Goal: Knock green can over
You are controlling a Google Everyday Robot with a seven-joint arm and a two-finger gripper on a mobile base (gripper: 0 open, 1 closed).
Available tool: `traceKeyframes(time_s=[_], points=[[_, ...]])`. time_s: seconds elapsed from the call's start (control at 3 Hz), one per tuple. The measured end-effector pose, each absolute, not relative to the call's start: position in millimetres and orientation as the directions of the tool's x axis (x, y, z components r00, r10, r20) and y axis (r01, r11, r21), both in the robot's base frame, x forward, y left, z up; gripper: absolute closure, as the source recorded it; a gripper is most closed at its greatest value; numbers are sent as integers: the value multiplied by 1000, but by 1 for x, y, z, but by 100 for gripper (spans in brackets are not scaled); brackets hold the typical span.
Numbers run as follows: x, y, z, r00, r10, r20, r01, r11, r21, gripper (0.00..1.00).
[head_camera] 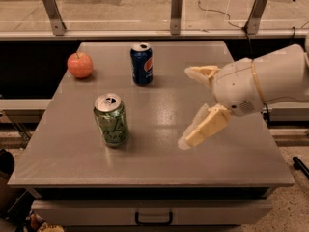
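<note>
You see the green can standing upright on the grey tabletop, toward its front left. Your pincer hovers over the tabletop to the can's right, well apart from it, spread wide and holding nothing. A blue can and an apple stand farther back.

One high, close camera looks down over the table, gripper at right.
</note>
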State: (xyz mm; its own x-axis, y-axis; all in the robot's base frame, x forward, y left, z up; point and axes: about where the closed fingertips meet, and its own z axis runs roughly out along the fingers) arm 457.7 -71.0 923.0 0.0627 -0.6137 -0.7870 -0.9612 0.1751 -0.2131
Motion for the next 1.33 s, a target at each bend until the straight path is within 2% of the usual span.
traceKeyframes(time_s=[0.67,1.33], points=[[457,-2,915,55,-447,-893,-965,206,-163,0],[456,50,904,34,-340,-940,-973,205,-109,0]])
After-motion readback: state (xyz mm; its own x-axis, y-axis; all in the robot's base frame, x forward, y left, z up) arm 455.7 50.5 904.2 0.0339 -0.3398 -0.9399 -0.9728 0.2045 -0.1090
